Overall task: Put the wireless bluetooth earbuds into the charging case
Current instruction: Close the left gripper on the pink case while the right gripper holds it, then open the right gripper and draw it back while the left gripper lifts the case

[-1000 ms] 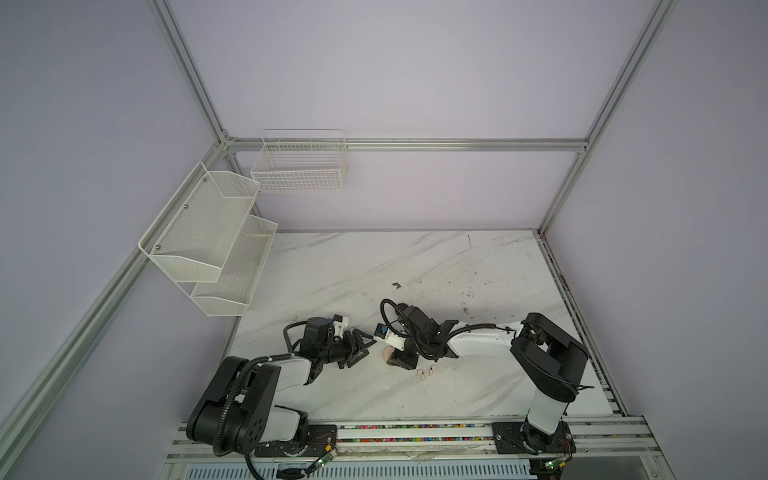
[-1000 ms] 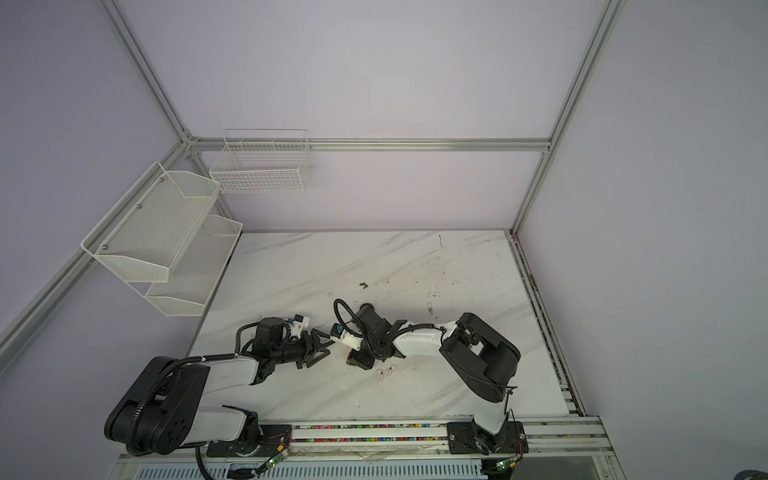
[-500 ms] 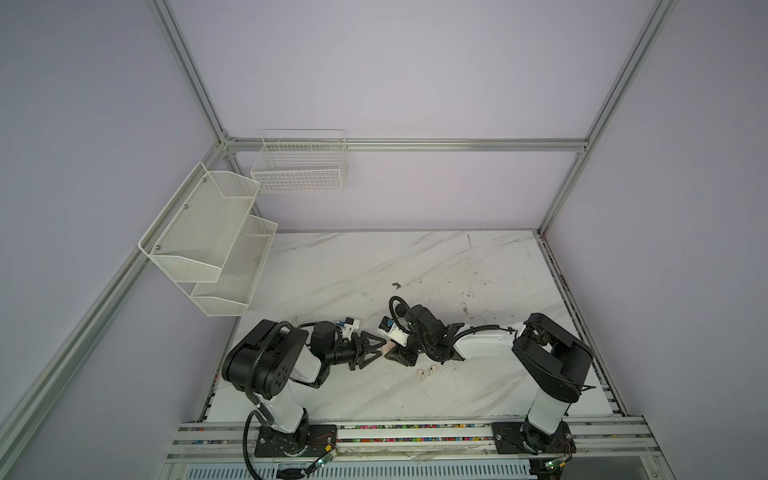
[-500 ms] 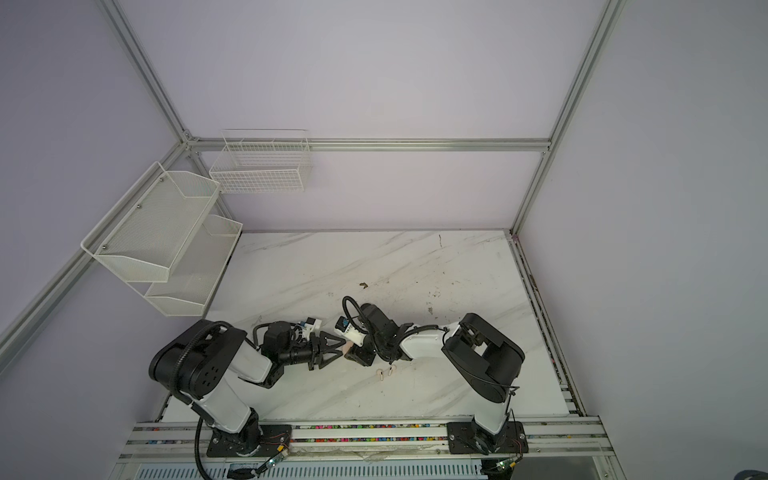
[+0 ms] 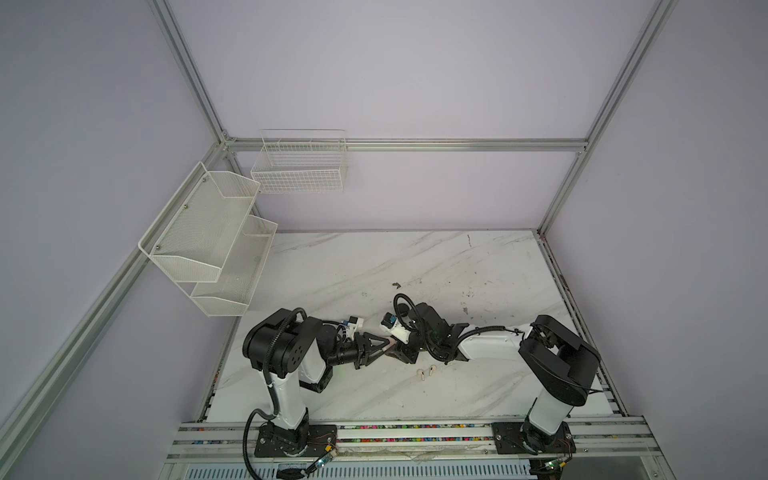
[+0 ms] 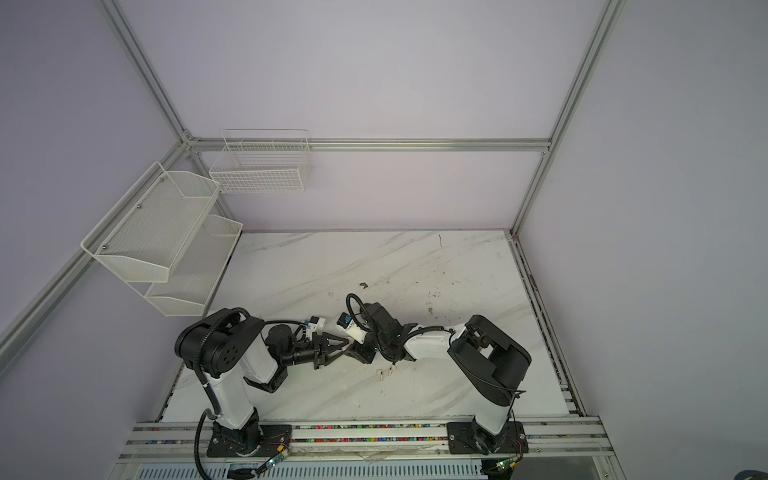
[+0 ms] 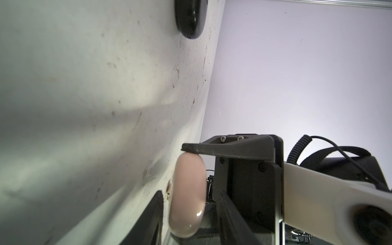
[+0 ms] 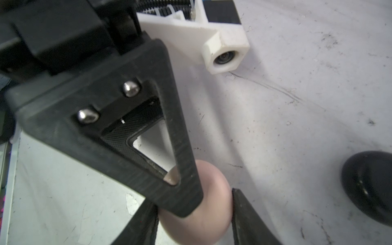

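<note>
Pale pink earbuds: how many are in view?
2. One pale pink earbud and a second lie side by side on the white marble table, clear of both arms. More may be hidden.

Plain lilac walls [image 5: 415,83] framed by aluminium struts [image 5: 399,144] enclose a scuffed white marble tabletop [image 5: 332,266] at lower centre. At left hang a 2-tier white mesh shelf [image 5: 208,237] and 1 wire basket [image 5: 299,166]

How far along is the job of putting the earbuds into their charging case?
Done: neither pink earbud is in yet. In hand: the closed pink case is held by the right gripper, with the left gripper around it too. Left: open it and seat the two pink earbuds lying on the table; the black case lies closed, untouched.
</note>
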Robot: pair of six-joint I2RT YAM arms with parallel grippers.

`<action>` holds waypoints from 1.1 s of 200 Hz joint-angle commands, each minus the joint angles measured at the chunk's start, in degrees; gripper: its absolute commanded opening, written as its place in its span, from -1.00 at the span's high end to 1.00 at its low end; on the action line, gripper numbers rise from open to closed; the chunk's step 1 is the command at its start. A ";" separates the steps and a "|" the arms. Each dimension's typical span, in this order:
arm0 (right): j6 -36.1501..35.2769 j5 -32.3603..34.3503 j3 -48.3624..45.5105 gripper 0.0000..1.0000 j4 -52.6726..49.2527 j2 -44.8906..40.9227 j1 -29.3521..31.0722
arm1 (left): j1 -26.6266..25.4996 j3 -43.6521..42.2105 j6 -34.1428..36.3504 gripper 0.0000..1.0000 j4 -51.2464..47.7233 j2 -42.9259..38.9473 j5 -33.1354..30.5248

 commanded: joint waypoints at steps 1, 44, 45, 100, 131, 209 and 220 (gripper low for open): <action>0.46 -1.00 -0.31 0.08 1.53 -1.41 -0.27 | -0.54 0.27 -0.06 0.23 3.86 -1.98 0.26; 0.78 -0.64 -0.13 0.08 1.44 -1.32 -0.23 | -0.90 0.27 0.09 0.42 3.84 -2.65 0.62; 0.79 -0.64 -0.13 0.08 1.44 -1.31 -0.31 | -0.90 0.27 0.10 0.42 3.82 -2.65 0.62; 0.86 -0.66 0.22 0.08 1.00 -1.45 -0.29 | -1.25 0.80 0.26 0.60 3.89 -3.05 0.91; 0.92 -0.43 0.36 0.06 0.76 -1.72 -0.28 | -1.47 1.14 0.37 0.70 4.01 -3.53 1.14; 7.86 4.10 9.12 -0.45 -24.24 -14.75 -0.37 | -3.94 5.75 4.78 1.00 4.07 -5.51 -0.36; 9.20 3.78 11.05 -0.47 -28.91 -17.02 -0.32 | -4.36 7.16 5.33 1.00 4.09 -4.96 -0.59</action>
